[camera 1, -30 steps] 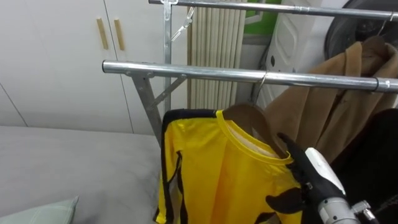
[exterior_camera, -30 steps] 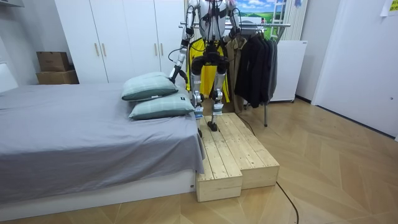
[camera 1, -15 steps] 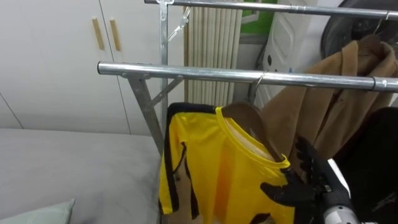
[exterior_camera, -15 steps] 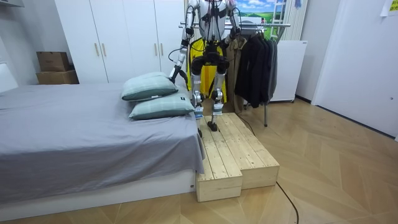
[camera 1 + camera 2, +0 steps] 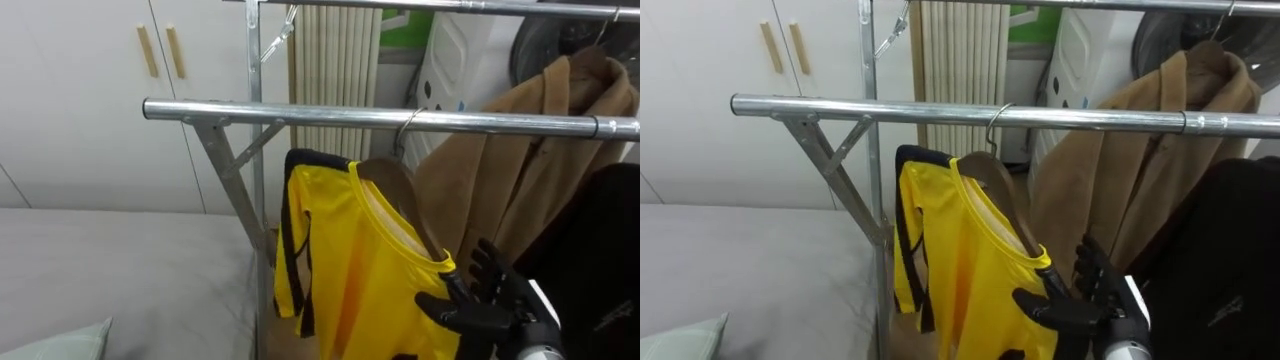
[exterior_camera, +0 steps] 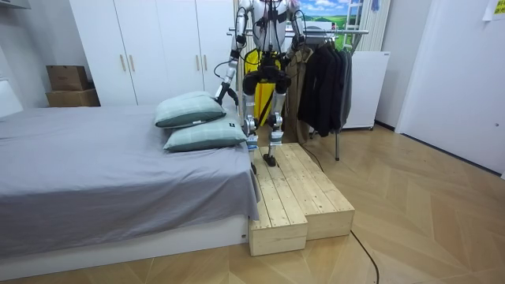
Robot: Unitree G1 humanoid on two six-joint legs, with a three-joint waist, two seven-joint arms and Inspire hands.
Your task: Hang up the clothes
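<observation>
Shirt (image 5: 350, 270) in bright yellow, edged in black at the sleeve and side, hangs in the middle of the left eye view on a brown hanger (image 5: 398, 187). The hanger's wire hook (image 5: 408, 121) sits over the metal rail (image 5: 290, 112). The shirt's collar gapes open towards the right, and the cloth falls straight down out of the bottom of the frame.

At the lower right the right hand (image 5: 488, 302) is raised beside the shirt's shoulder, its dark fingers (image 5: 487, 262) spread and straight and closed round nothing. The thumb lies across the yellow cloth near the collar; I cannot tell whether it touches. In the room view the left hand (image 6: 222, 95) hangs low at the robot's side above the pillows (image 6: 188, 110), too small to judge its fingers.

Further right hang a tan coat (image 5: 520, 175), on the rail behind, and, at the frame's right edge, a dark garment (image 5: 605, 250). The robot stands on a wooden platform (image 6: 296, 197) between the bed (image 6: 95, 173) and the rack, facing the rail, with the white wardrobe (image 5: 80, 100) at the upper left.
</observation>
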